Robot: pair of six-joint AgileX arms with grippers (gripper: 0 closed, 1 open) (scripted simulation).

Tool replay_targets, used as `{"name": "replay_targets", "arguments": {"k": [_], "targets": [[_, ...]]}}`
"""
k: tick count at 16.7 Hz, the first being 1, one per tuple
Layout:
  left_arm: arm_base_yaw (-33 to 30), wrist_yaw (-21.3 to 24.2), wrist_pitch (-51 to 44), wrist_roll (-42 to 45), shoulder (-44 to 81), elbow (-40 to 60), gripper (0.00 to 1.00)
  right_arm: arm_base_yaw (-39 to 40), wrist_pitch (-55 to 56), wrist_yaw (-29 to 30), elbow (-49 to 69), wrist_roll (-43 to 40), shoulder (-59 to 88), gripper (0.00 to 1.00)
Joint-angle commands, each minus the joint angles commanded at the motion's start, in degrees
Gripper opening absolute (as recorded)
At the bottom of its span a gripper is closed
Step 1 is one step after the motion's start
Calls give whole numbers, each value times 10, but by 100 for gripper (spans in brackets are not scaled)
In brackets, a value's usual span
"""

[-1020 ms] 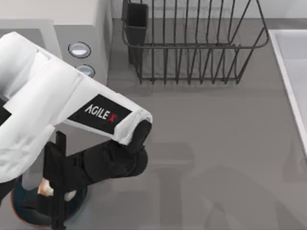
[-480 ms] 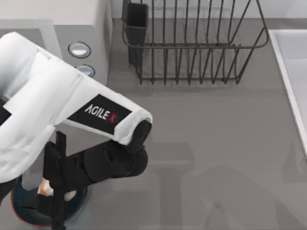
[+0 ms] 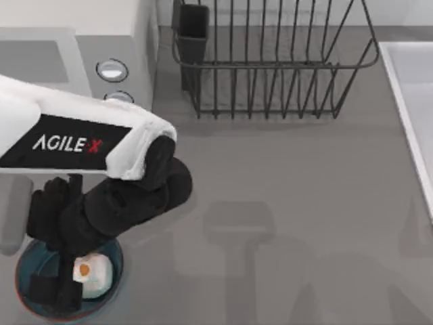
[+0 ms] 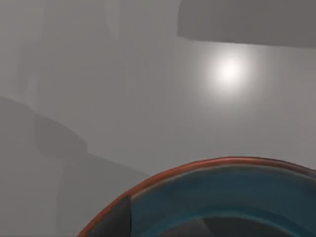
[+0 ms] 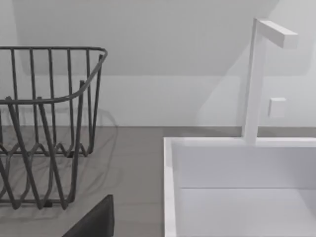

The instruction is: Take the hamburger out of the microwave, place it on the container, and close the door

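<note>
The hamburger (image 3: 91,274), a small cream lump with an orange spot, lies in the container (image 3: 114,271), a blue bowl with a reddish rim at the table's front left. My left gripper (image 3: 53,292) hangs over the bowl's left part, open, with the hamburger free just right of its fingers (image 3: 67,298). The left wrist view shows the container's rim (image 4: 197,165) from close by. The microwave (image 3: 122,40) stands at the back left, its grey cavity (image 3: 34,61) and two knobs (image 3: 111,70) in sight. A pale slab at the left edge looks like the open door (image 3: 12,217); my arm covers most of it.
A black wire dish rack (image 3: 270,68) stands at the back centre, right of the microwave. A white sink (image 3: 413,101) with a tap (image 5: 254,79) takes the right side. A dark part of my parked right gripper (image 5: 94,224) shows at the edge of the right wrist view.
My left arm has swung left and turned over the bowl. The hamburger, before between the fingers, now lies free in the bowl.
</note>
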Motion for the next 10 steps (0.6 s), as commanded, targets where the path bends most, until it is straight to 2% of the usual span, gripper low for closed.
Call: {"name": "replay_targets", "arguments": {"k": [4, 10], "targets": [[48, 56, 105, 227, -201, -69, 100, 0, 0, 0, 0, 0, 0, 100], [146, 155, 311, 680, -559, -226, 100, 0, 0, 0, 0, 0, 0, 100]]}}
